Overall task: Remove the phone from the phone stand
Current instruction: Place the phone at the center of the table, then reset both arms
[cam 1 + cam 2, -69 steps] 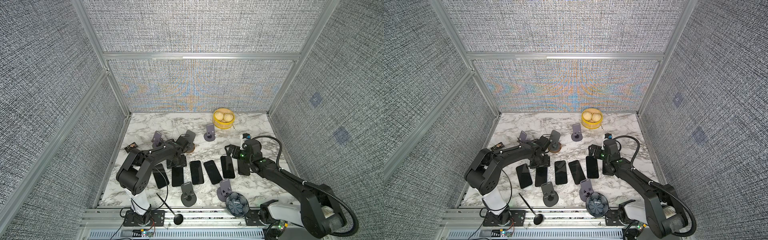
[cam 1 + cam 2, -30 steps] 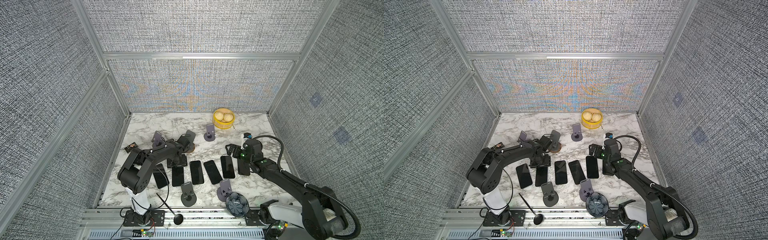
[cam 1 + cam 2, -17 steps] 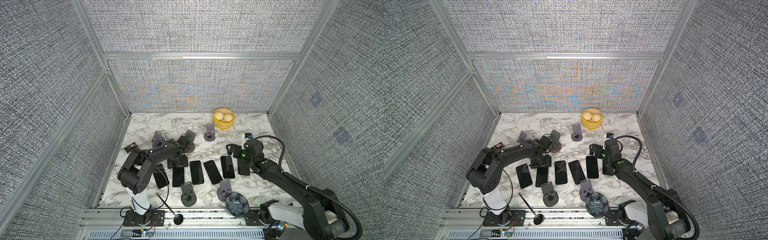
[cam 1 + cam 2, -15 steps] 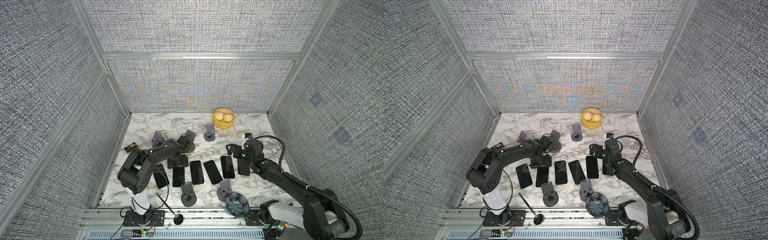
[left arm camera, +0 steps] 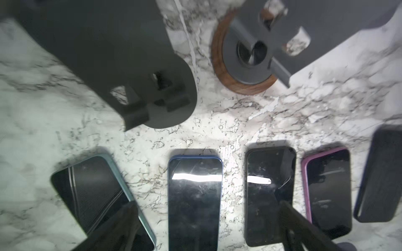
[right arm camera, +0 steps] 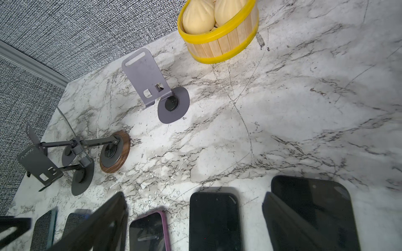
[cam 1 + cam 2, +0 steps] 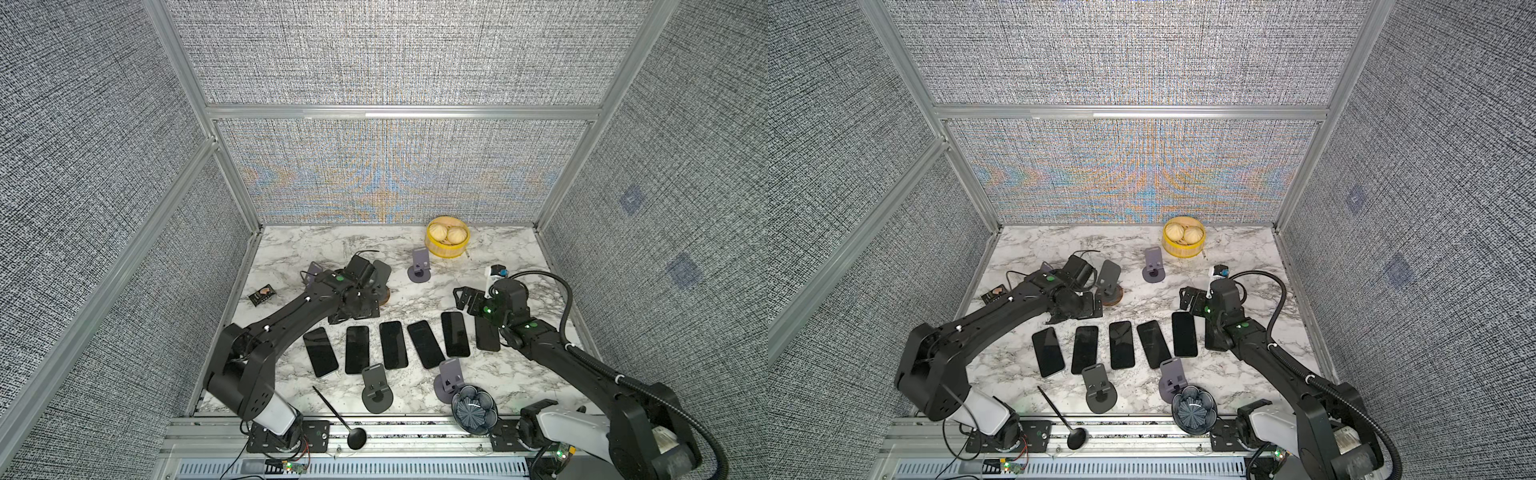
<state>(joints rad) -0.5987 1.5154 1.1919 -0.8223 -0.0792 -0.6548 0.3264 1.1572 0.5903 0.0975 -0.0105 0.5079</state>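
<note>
Several dark phones lie flat in a row on the marble table (image 7: pixel 415 291). My left gripper (image 7: pixel 353 321) (image 5: pixel 208 228) hovers open just behind the row, its fingers (image 5: pixel 121 223) straddling the blue-edged phone (image 5: pixel 195 195) (image 7: pixel 356 349) without touching it. Behind it stand the wood-based phone stand (image 5: pixel 245 58) (image 7: pixel 380 291) and a dark phone stand (image 5: pixel 156 97), both bare. My right gripper (image 7: pixel 465 300) (image 6: pixel 195 221) is open over the right end of the row, above a black phone (image 6: pixel 214 221). No stand in view holds a phone.
More bare grey stands stand at the back (image 7: pixel 419 266) and the front (image 7: pixel 376 388) (image 7: pixel 449 380). A yellow steamer basket (image 7: pixel 446 253) with buns sits at the back. A dark bowl (image 7: pixel 473 409), a black spoon (image 7: pixel 336 415) and a small packet (image 7: pixel 262 293) lie nearby. Mesh walls enclose the table.
The left gripper's jaws have gone from mostly open to wide open above the blue-edged phone. The left arm has risen; the right arm has hardly moved.
</note>
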